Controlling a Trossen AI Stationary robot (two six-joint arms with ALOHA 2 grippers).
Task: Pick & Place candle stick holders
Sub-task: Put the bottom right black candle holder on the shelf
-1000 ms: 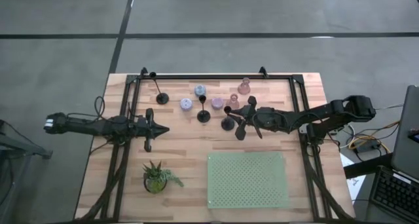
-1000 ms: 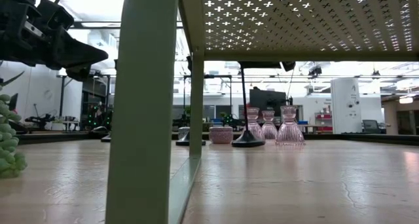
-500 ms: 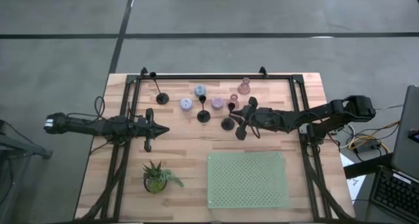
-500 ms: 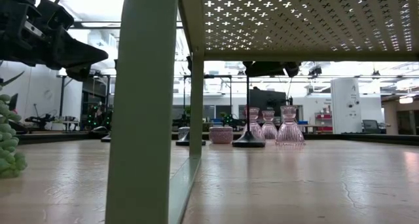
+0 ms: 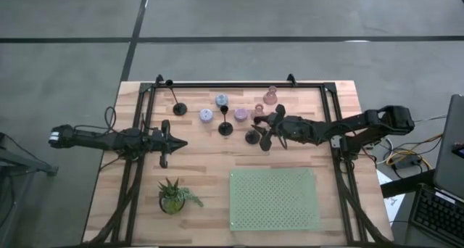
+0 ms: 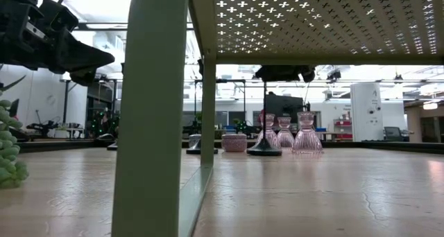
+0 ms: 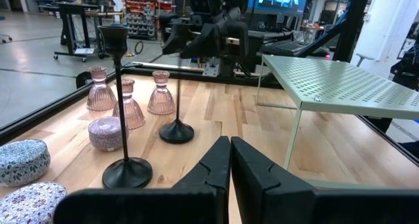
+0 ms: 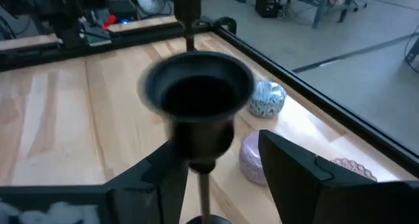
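From above, the wooden table (image 5: pixel 217 161) carries a group of candle holders in its far half. A black holder (image 5: pixel 179 108) with a thin stem stands far left, a second black holder (image 5: pixel 225 127) near the middle, and a third black holder (image 5: pixel 252 135) just to its right. Two pale blue round holders (image 5: pixel 221 99) sit between the first two, a lilac round holder (image 5: pixel 240 114) lies beside the middle one, and pink bell-shaped holders (image 5: pixel 270 96) stand toward the far edge. The right gripper (image 5: pixel 262 129) reaches in over the third black holder, its fingers spread to either side of it. The left gripper (image 5: pixel 177 141) waits over the left part of the table. A green perforated rack (image 5: pixel 274 199) and a small potted plant (image 5: pixel 172 195) occupy the near side.

At table height, the rack's leg (image 6: pixel 149 126) fills the foreground. Behind it the third black holder (image 6: pixel 264 147) stands upright on its base, its stem rising to the right gripper (image 6: pixel 280 73), with three pink holders (image 6: pixel 306 141) beside it.

The left wrist camera shows that gripper's fingers (image 7: pixel 216 168) pressed together on nothing, facing two black holders (image 7: pixel 127 171), pink holders (image 7: pixel 161 96) and the lilac one (image 7: pixel 107 133).

The right wrist camera shows the black holder's cup (image 8: pixel 198 86) between the spread fingers (image 8: pixel 294 168), which do not visibly clamp it.
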